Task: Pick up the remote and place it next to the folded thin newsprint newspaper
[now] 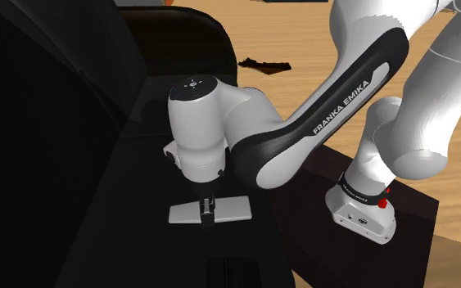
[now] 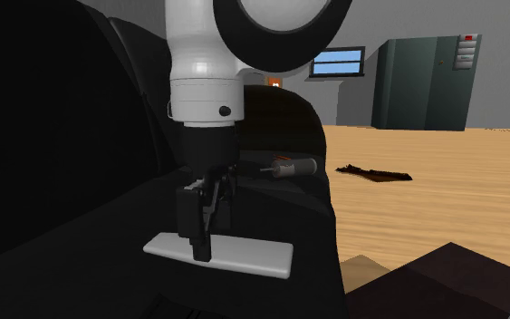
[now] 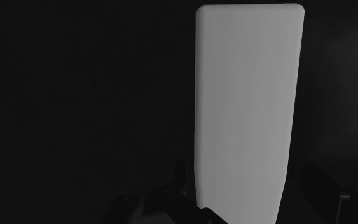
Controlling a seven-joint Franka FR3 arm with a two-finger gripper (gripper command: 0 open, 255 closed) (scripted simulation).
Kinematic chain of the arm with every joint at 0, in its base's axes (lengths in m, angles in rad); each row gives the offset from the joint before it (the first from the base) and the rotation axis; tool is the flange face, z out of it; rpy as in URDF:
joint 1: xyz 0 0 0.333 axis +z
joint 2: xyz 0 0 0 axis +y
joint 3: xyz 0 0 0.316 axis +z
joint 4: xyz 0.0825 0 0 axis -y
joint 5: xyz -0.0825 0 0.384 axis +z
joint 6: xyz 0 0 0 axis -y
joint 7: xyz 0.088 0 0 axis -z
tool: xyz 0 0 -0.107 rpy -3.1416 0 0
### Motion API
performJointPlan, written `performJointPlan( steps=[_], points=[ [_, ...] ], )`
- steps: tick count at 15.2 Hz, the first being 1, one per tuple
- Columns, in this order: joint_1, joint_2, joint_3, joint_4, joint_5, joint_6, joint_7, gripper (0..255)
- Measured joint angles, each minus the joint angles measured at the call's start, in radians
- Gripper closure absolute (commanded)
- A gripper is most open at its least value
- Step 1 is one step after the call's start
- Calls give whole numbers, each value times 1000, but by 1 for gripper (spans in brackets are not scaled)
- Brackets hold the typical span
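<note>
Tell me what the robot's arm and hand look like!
The arm is made of chunky, rounded white shells with dark grey joints. One long dark band carries white "FRANKA EMIKA" lettering. A round dark cap tops one joint, and small red dots sit near the base. The gripper at the end is all black and boxy.

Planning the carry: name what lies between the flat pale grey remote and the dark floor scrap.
Beyond the remote, a small grey red-tipped cylinder, in the second exterior view.
</note>
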Motion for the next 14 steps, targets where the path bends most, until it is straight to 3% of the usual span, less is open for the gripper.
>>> performJointPlan(
  steps=[5, 10, 14],
  points=[
    [0, 0, 0, 0, 0, 0, 0, 0],
    [1, -79, -9, 50, 41, -120, -33, 0],
    [2, -83, -9, 57, 43, -132, -33, 0]
  ],
)
